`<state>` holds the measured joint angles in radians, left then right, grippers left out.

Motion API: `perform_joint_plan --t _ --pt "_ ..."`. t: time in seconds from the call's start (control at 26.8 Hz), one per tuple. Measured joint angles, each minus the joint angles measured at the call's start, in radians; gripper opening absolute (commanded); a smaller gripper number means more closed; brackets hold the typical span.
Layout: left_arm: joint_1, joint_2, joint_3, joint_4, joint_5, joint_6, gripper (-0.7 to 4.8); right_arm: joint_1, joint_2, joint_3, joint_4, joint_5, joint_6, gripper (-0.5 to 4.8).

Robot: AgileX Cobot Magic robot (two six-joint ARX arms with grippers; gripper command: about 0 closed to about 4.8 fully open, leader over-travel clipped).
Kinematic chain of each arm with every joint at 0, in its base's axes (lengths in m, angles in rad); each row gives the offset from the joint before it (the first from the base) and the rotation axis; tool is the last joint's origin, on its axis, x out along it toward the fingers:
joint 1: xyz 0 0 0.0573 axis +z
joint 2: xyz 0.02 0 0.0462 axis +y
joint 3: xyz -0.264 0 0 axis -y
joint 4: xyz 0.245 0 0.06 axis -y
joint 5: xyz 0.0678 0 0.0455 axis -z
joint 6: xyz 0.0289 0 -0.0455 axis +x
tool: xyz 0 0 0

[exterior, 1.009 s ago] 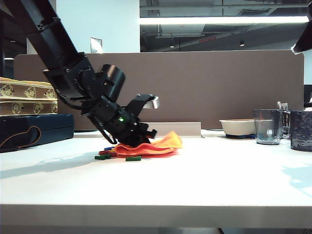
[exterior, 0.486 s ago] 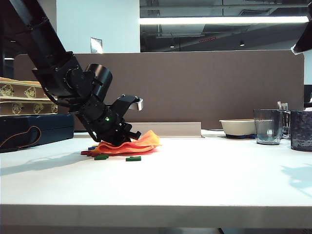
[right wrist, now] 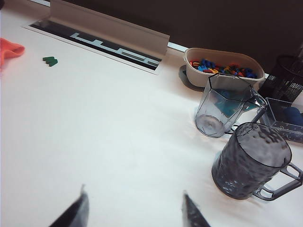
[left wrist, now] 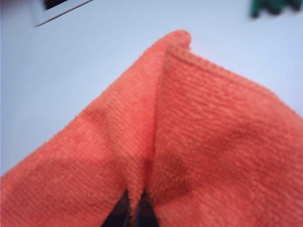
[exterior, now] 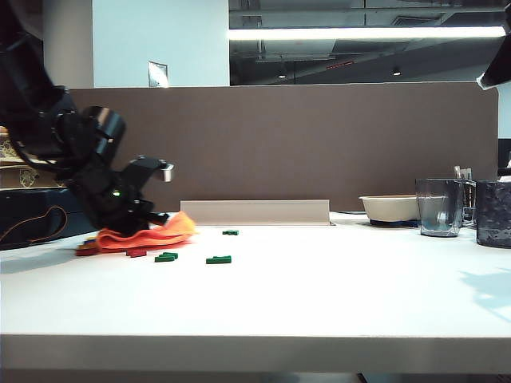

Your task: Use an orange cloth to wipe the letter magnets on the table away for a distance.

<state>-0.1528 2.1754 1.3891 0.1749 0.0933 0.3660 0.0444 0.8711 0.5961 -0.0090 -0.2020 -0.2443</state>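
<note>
Two arms noted. Left gripper [exterior: 148, 217] angled down at table [exterior: 319, 287] left end, clamped on orange cloth [exterior: 144, 235]; letter magnets [exterior: 217, 259] scattered beside. Right gripper [right wrist: 132, 210] half open, holding nothing. In right wrist view: bowl [right wrist: 222, 66] holding coloured pieces; two jugs [right wrist: 227, 106].

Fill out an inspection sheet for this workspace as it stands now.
Surface: white table, bare toward the front.
Job's things: orange cloth flat on the table at the left; green letter magnets lie loose right of it, red ones at its edge.
Clutter: two grey jugs, a bowl of coloured pieces, dark case and boxes at far left.
Grippers: left gripper shut on the cloth, pressing it down; right gripper open above the table, empty.
Cables: nothing seen.
Surroundings: brown partition behind, office ceiling lights.
</note>
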Motion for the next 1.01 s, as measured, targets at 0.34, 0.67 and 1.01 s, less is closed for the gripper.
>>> perform_joint_plan --t 0.34,0.67,1.01 --pt "0.125 -0.083 -0.012 -0.1 -0.026 0.0 -0.06 0.0 0.024 0.0 -0.003 0.023 0.0 2.47" --pt "0.06 -0.259 -0.011 -0.039 0.108 -0.063 -0.06 0.0 0.033 0.0 -0.004 0.023 0.0 2.47" --pt "-0.232 -0.288 -0.011 -0.102 0.218 -0.179 -0.06 0.0 0.033 0.0 -0.004 0.023 0.0 2.47"
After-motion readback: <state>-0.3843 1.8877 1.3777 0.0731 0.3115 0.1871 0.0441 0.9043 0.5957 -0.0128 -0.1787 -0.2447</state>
